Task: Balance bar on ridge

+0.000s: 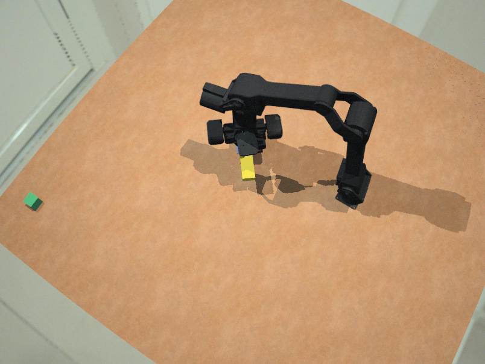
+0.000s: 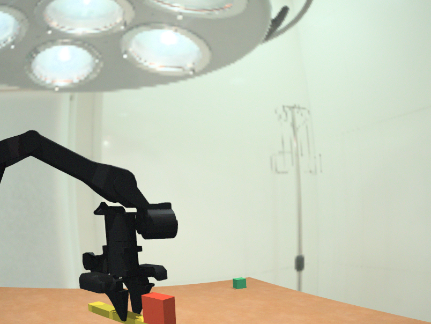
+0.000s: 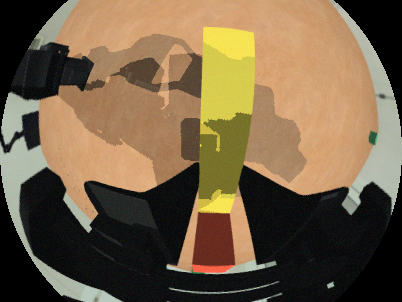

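Note:
The yellow bar (image 1: pixel 247 166) (image 2: pixel 101 308) (image 3: pixel 227 85) is held between the fingers of my gripper (image 2: pixel 131 315) (image 3: pixel 219 168), which is shut on it and points down. One long end of the bar sticks out towards the top of the wrist view. A red block (image 2: pixel 153 308) (image 3: pixel 213 240) stands on the bar on the other side of the fingers. The bar's near end is cut off in the exterior view. A small blue patch (image 1: pixel 237 149) shows beside the gripper; what it belongs to is unclear. I cannot make out the ridge, or the gap under the bar.
A small green cube (image 1: pixel 32 200) (image 2: pixel 239 282) (image 3: pixel 373 138) lies on the orange-brown table (image 1: pixel 176 274), far from the gripper near the table's edge. The arm's base (image 1: pixel 351 188) stands to the right in the top view. Arm shadows fall around the bar.

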You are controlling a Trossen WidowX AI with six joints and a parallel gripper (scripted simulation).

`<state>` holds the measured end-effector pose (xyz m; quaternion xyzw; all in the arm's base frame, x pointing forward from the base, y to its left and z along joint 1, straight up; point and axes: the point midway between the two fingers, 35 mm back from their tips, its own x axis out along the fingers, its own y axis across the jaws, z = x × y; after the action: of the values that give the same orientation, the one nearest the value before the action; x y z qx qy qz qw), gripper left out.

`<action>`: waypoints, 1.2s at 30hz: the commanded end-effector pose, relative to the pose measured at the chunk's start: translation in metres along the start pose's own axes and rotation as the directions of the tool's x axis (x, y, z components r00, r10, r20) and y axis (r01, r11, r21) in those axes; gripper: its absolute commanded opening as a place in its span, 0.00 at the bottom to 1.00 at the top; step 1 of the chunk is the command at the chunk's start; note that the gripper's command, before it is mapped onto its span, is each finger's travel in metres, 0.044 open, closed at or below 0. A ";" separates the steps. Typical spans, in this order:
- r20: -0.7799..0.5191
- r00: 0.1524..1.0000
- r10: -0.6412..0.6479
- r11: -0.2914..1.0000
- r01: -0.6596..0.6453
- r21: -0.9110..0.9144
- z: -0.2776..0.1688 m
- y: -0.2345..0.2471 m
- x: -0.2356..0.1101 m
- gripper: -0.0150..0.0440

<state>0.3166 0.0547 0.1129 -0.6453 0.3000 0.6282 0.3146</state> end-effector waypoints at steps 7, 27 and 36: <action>-0.004 1.000 -0.001 1.000 0.001 -0.005 -0.001 0.000 0.001 0.25; -0.004 1.000 -0.001 1.000 0.001 -0.005 -0.001 0.000 0.003 0.25; -0.004 1.000 -0.001 1.000 0.001 -0.005 -0.001 0.000 0.003 0.25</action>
<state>0.3167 0.0545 0.1100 -0.6453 0.3000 0.6281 0.3147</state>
